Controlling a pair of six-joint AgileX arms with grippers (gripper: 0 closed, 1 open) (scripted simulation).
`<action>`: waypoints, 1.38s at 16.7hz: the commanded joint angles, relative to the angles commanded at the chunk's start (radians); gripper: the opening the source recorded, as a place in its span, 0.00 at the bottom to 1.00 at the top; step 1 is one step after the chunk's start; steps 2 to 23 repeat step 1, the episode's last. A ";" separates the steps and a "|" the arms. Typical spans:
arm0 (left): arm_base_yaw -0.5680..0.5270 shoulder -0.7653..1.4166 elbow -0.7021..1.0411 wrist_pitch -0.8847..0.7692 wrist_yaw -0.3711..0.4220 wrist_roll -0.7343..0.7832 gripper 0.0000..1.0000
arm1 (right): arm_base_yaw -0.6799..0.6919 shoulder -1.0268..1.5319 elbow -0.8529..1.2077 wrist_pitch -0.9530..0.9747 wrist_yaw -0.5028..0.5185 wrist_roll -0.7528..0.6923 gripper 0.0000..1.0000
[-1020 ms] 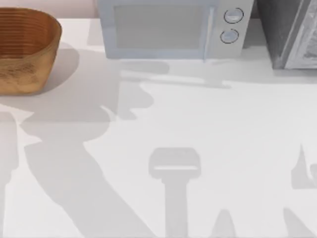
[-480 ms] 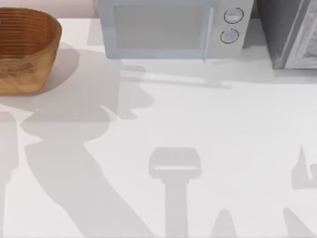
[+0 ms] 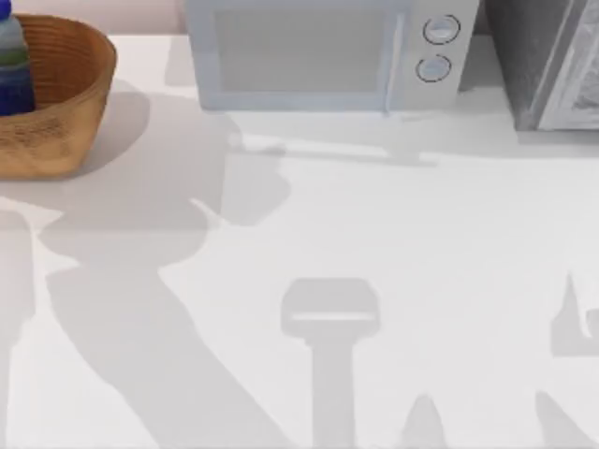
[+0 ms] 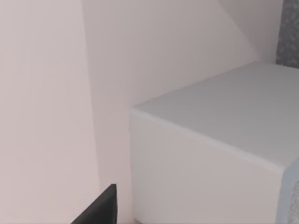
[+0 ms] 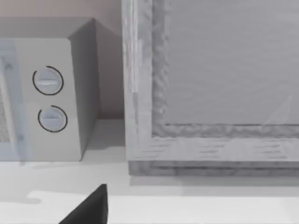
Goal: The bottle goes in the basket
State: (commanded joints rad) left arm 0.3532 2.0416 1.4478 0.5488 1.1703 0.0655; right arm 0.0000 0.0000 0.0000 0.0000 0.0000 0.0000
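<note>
The bottle [image 3: 13,77] stands upright at the top view's far left edge, showing its blue and green label and dark blue lower half. It sits inside the rim of the wicker basket [image 3: 70,103] at the back left; I cannot tell whether it rests on the bottom or hangs above it. A dark corner of my left gripper [image 4: 100,211] shows in the left wrist view, facing the wall and a white box. A dark corner of my right gripper [image 5: 91,207] shows in the right wrist view, low over the table before the microwave.
A white microwave [image 3: 318,51] with two dials stands at the back centre. A grey framed cabinet [image 3: 547,61] is at the back right. Arm shadows lie across the white table [image 3: 421,243].
The bottle has come into view at the left edge, over the basket. The arm shadow near the microwave has shifted slightly.
</note>
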 joint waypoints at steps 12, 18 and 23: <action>0.000 0.000 0.000 0.000 0.000 0.000 1.00 | 0.000 0.000 0.000 0.000 0.000 0.000 1.00; 0.000 0.000 0.000 0.000 0.000 0.000 1.00 | 0.000 0.000 0.000 0.000 0.000 0.000 1.00; 0.000 0.000 0.000 0.000 0.000 0.000 1.00 | 0.000 0.000 0.000 0.000 0.000 0.000 1.00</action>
